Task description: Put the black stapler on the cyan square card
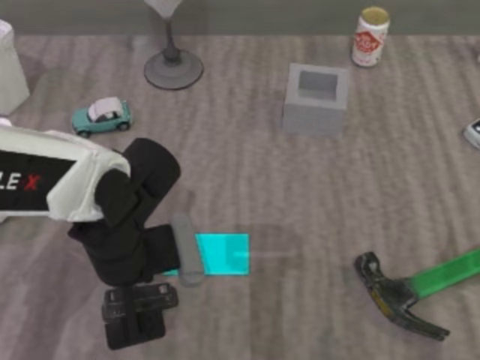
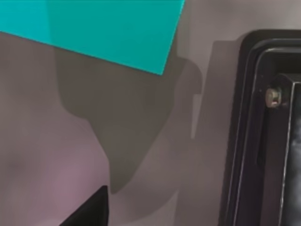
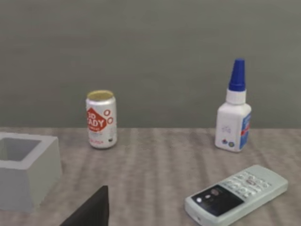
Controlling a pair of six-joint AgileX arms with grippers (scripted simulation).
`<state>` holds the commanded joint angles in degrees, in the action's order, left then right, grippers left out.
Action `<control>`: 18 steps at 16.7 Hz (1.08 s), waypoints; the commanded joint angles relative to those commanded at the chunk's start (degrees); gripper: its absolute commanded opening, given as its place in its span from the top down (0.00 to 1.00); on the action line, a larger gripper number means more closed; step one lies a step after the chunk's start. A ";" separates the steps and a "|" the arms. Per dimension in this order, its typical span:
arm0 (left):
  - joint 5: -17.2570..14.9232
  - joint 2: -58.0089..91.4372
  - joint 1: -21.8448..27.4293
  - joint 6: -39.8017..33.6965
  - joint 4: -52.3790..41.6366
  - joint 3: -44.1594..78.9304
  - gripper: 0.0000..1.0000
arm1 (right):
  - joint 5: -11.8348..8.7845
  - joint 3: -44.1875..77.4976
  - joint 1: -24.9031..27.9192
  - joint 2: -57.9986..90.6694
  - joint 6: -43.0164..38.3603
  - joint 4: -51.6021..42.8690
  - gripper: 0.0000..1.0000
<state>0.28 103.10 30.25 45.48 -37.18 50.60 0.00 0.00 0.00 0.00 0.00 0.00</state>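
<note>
Left gripper hovers over stapler beside card, finger state indeterminable; pickup stage, next needs a descent and grasp.

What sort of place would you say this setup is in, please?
Probably a rendered tabletop test scene rather than a real room: a wood-grain table against a blank grey wall, strewn with unrelated props such as a toy car, a hammer and a soda can.
</note>
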 joint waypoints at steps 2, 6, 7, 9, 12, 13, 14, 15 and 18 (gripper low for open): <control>0.00 0.00 0.00 0.00 0.00 0.00 0.08 | 0.00 0.00 0.00 0.00 0.00 0.00 0.00; 0.00 0.00 0.00 0.00 0.00 0.00 0.38 | 0.00 0.00 0.00 0.00 0.00 0.00 0.00; 0.00 0.00 0.00 0.00 0.00 0.00 0.45 | 0.00 0.00 0.00 0.00 0.00 0.00 0.00; 0.00 0.00 0.00 0.00 0.00 0.00 0.60 | 0.00 0.00 0.00 0.00 0.00 0.00 0.00; 0.00 0.00 0.00 0.00 0.00 0.00 0.83 | 0.00 0.00 0.00 0.00 0.00 0.00 0.00; 0.00 0.00 0.00 0.00 0.00 0.00 0.90 | 0.00 0.00 0.00 0.00 0.00 0.00 0.00; 0.00 0.00 0.00 0.00 0.00 0.00 0.98 | 0.00 0.00 0.00 0.00 0.00 0.00 0.00; 0.00 0.00 0.00 0.00 0.00 0.00 1.00 | 0.00 0.00 0.00 0.00 0.00 0.00 0.00; 0.00 0.00 0.00 0.00 0.00 0.00 1.00 | 0.00 0.00 0.00 0.00 0.00 0.00 0.00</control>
<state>0.28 103.10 30.25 45.48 -37.18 50.60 0.00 0.00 0.00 0.00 0.00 0.00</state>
